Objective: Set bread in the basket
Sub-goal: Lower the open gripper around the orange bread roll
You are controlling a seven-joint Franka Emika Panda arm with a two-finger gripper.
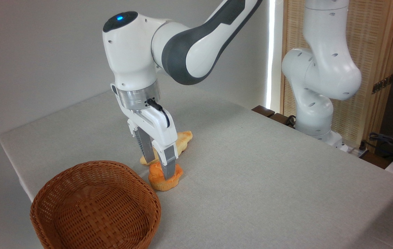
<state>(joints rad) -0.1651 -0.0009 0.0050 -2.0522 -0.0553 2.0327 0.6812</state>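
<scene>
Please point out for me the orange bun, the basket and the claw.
orange bun (156, 180): fixed camera view, on its left lobe.
basket (94, 204): fixed camera view, on its woven floor.
claw (159, 162): fixed camera view, midway between its fingertips.

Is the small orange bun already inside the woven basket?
No, the bun lies on the table just right of the basket, with the fingers around it.
</scene>
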